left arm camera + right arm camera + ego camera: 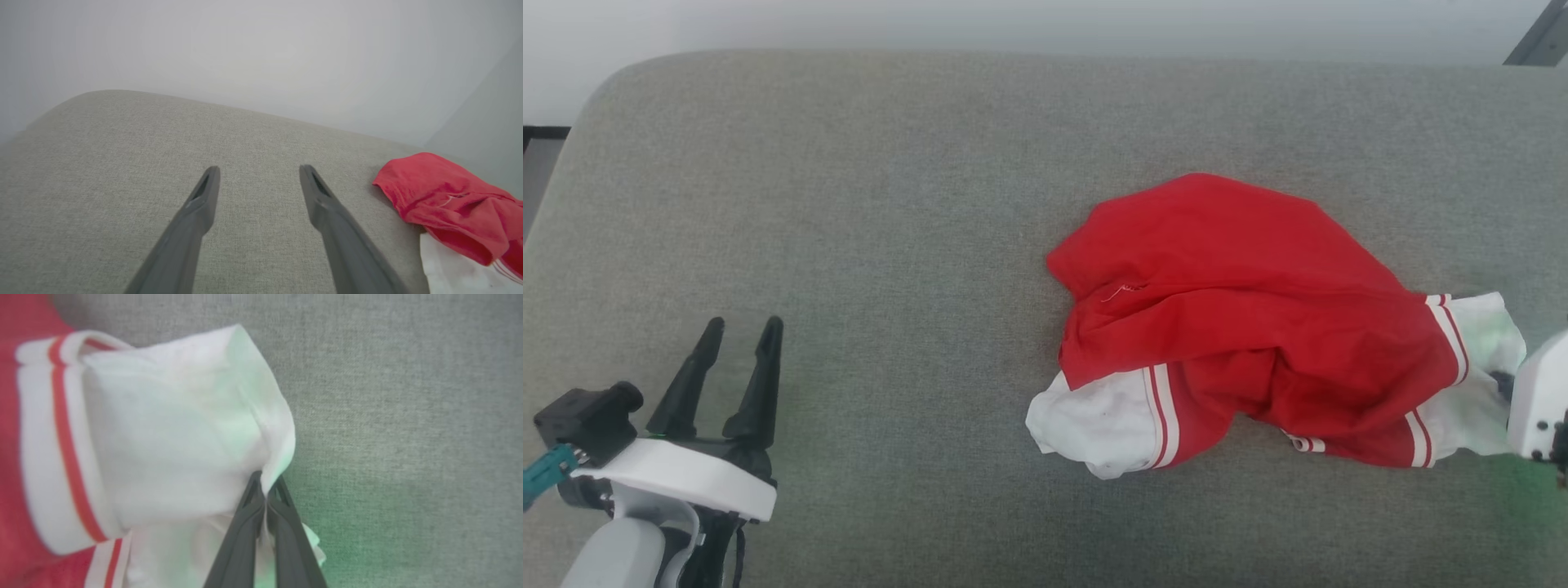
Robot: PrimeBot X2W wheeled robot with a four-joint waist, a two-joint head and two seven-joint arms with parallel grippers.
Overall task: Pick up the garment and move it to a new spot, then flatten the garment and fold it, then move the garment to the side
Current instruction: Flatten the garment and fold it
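The garment [1241, 310] is a bright red shirt with white, stripe-edged sleeve ends, lying crumpled right of centre on the grey cushion [890, 204]. My right gripper [266, 486] is shut on the white sleeve end [171, 433] at the garment's right side, with the cloth pinched between its fingertips. In the head view its pale wrist housing [1539, 400] sits at the right edge. My left gripper [743, 331] stands open at the lower left, well away from the garment, with nothing between its fingers [204, 196]. The garment [445, 200] lies to its right.
The grey cushion has a rounded far-left corner [629, 73] and a pale wall [1045, 24] behind it. Bare cushion stretches between my left gripper and the garment.
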